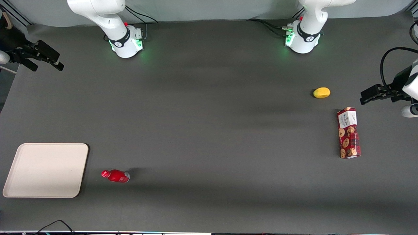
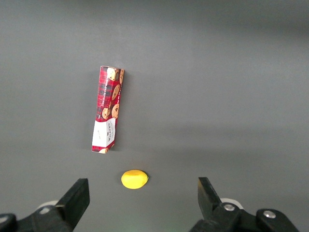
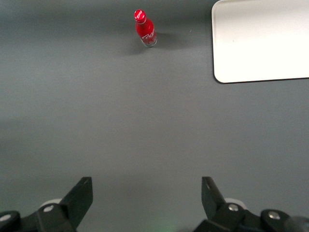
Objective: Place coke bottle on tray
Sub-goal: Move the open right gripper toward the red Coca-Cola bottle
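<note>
Front view has the right arm's gripper (image 1: 57, 65) hanging out at the working arm's end of the surface (image 1: 209, 130), farther from the camera than everything it cares about, up off the surface and holding nothing. Right wrist view shows its two black fingers (image 3: 79, 198) spread wide apart with just bare grey surface (image 3: 145, 135) between them, so it's released and grasping nothing.

The tray (image 1: 23, 192) is the big cream-beige one with rounded corners and a low rim, sitting flat at the working arm's end, much nearer the camera than the gripper. Nothing is on it. From the wrist cam you get one rounded corner and part of the tray (image 3: 260, 43).

The coke bottle (image 1: 116, 175) is just beside the tray but not touching it, a strip of dark surface between them, and about as near the camera as the tray's nearer half. It's all red with a red cap and a silvery base. In the wrist view the coke bottle (image 3: 145, 30) looks to be standing upright.

Way off toward the parked arm's end there's a red cookie box (image 1: 348, 133) lying flat, and a little yellow lemon-looking thing (image 1: 321, 92) near it, a bit farther from the camera.
</note>
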You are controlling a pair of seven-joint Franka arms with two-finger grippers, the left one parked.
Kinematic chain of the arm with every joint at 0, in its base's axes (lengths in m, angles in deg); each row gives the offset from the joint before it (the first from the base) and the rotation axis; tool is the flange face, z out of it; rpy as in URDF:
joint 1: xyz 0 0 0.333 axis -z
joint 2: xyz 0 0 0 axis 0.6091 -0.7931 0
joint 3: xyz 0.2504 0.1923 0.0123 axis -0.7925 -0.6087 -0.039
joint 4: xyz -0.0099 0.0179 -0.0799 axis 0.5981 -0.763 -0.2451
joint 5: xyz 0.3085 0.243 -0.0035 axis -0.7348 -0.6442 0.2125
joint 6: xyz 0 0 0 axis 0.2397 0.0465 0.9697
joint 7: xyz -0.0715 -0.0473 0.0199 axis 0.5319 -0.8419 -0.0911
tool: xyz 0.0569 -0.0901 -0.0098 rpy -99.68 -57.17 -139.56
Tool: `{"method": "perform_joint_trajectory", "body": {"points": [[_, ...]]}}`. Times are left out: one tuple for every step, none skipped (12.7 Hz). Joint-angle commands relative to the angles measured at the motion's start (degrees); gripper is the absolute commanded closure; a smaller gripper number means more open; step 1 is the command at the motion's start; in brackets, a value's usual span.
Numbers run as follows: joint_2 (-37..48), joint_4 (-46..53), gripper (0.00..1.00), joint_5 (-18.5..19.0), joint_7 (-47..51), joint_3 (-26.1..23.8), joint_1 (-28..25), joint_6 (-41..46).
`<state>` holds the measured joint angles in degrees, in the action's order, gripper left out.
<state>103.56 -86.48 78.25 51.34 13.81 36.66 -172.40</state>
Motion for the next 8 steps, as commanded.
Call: {"method": "perform_joint_trajectory", "body": {"points": [[-0.9, 1.6, 0.00, 1.3, 1.1, 0.1, -0.8, 1.2], [-1.1, 1.7, 0.00, 3.1, 1.0, -0.1, -0.8, 1.1], [-1.8, 1.7, 0.00, 4.5, 0.5, -0.1, -1.0, 0.7], [-2.8, 1.8, 0.00, 6.7, 0.3, -0.4, -1.1, 0.2], [-3.6, 2.9, 0.00, 8.1, 0.3, -0.5, -1.2, 0.2], [-5.6, 4.9, 0.00, 7.6, 0.3, -0.4, -1.2, 0.3], [-8.8, 8.8, 0.00, 7.5, -0.3, -0.3, -1.1, 0.3], [-13.3, 13.8, 0.00, 7.4, -0.5, -0.3, -1.1, 0.4]]}}
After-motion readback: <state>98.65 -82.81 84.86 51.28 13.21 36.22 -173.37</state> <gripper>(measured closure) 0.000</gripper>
